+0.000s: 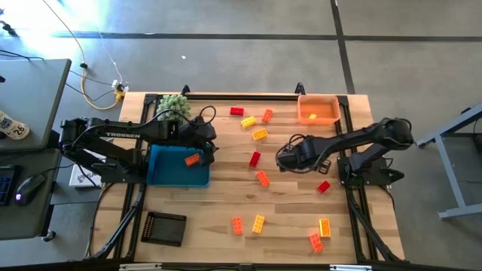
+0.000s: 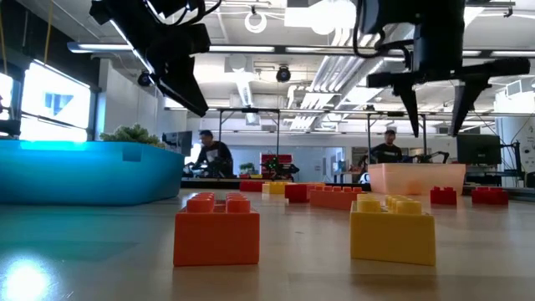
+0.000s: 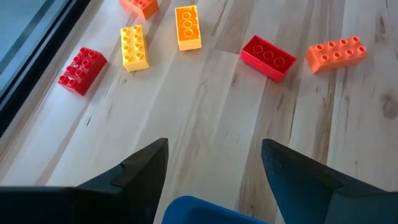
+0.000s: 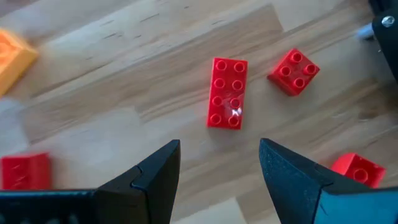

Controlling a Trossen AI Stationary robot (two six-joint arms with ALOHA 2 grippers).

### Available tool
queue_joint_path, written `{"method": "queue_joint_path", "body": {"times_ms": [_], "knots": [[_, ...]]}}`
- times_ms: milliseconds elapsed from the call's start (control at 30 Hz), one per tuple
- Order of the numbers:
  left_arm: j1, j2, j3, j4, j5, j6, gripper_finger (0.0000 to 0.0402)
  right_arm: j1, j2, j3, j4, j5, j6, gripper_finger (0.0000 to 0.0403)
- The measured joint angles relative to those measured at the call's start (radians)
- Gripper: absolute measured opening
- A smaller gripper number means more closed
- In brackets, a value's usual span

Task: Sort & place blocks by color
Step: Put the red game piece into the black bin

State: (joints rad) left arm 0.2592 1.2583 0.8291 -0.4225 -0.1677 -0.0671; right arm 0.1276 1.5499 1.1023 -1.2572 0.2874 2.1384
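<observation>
Red, orange and yellow blocks (image 1: 259, 134) scattered over the middle and lower right of the wooden desk (image 1: 226, 203), one orange block (image 1: 192, 159) inside the blue tray (image 1: 169, 173) at left-centre. Orange tray (image 1: 318, 110) at upper right, fuzzy green plant (image 1: 172, 105) at upper left, black grid piece (image 1: 164, 227) at lower left. Left claw (image 1: 211, 147) spread wide at the blue tray's right edge; right claw (image 1: 280, 157) spread, empty, above a red block (image 1: 254, 159) mid-desk.

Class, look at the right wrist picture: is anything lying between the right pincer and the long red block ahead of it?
Nothing visible does. The right pincer hangs open, and only bare wooden table shows between its fingers and the long red block. A smaller red block lies beside it, apart and off the path.
</observation>
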Motion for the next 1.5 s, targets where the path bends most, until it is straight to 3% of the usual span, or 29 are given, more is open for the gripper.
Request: {"method": "queue_joint_path", "body": {"times_ms": [233,433,800,1500], "knots": [[0.000,0.000,0.000,-0.003,0.000,0.001,0.0246,-0.001,0.101,0.000,0.035,-0.012,-0.040,0.0206],[0.000,0.000,0.000,-0.005,0.000,0.001,0.0246,-0.003,0.158,0.000,0.025,-0.019,0.018,0.0206],[0.000,0.000,0.000,-0.005,0.000,0.007,0.0246,-0.008,0.180,-0.019,-0.020,0.030,0.108,0.0206],[0.046,0.000,0.000,0.001,-0.002,0.037,0.0246,-0.075,0.180,-0.203,0.273,0.010,0.057,0.0206]]}}
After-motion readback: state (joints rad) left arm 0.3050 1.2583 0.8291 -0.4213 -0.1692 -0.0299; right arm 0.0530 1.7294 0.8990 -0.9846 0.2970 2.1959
